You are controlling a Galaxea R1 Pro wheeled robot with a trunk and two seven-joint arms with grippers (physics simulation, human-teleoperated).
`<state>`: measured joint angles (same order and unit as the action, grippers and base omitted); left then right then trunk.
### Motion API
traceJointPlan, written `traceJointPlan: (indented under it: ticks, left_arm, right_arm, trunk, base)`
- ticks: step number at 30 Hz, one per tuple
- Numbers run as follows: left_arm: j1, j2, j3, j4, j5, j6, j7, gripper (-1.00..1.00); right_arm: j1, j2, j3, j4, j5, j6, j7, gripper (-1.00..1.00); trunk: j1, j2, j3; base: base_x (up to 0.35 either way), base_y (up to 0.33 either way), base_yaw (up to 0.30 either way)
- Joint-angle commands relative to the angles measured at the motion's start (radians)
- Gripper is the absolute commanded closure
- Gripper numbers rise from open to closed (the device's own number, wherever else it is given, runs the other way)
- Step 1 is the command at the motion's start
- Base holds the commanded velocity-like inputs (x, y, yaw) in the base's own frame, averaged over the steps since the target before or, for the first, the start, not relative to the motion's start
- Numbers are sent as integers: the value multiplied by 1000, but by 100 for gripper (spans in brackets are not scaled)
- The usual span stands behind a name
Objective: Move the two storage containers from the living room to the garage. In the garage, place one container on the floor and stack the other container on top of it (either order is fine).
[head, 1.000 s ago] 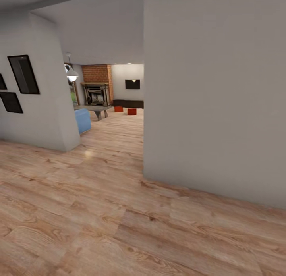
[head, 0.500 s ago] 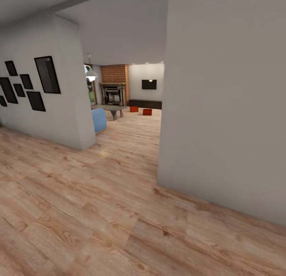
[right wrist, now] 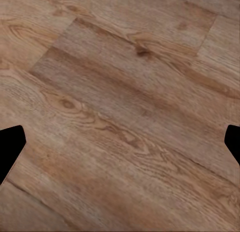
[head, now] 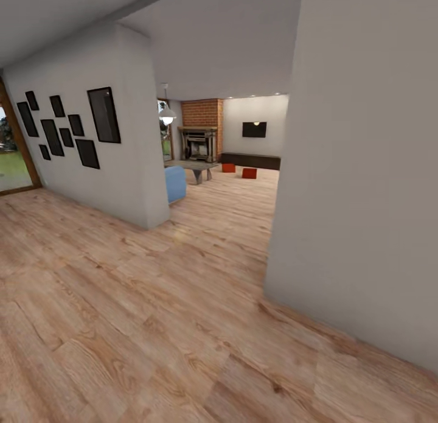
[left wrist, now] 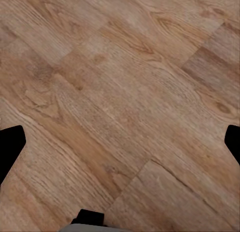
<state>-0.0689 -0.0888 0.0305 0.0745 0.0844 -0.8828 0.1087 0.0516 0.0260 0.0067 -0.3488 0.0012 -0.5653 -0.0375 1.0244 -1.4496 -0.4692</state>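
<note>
Far off in the living room, the two storage containers stand on the light wood planks: one orange-red box nearer the fireplace and the other just right of it, in front of the long dark cabinet. My left gripper is open over bare wood planks, its black fingertips wide apart. Likewise my right gripper is open above the planks, holding nothing. The garage and its floor are out of view.
A white wall corner juts in close on the right. On the left is a wall with several black frames. Between them a wood-floored passage leads past a blue seat and a grey table.
The whole picture has slid right, so the camera has turned left. More of the framed wall and a glazed door at the far left have come into view.
</note>
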Motion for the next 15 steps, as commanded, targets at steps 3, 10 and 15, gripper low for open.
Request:
traceJointPlan:
  ticks: [3,10,15]
  left_arm:
    - [-2,0,2,4,1,-5,0,-100]
    - [-2,0,3,4,1,-5,0,-100]
    - [-2,0,3,4,1,-5,0,-100]
  right_arm:
    - [1,0,1,-2,0,-1,-4,-100]
    - [1,0,1,-1,0,-1,-4,-100]
    - [1,0,1,-2,0,-1,-4,-100]
  trunk:
    - [1,0,-1]
    - [1,0,-1]
    - [1,0,-1]
  base:
    - [326,0,230]
    - [326,0,222]
    - [326,0,187]
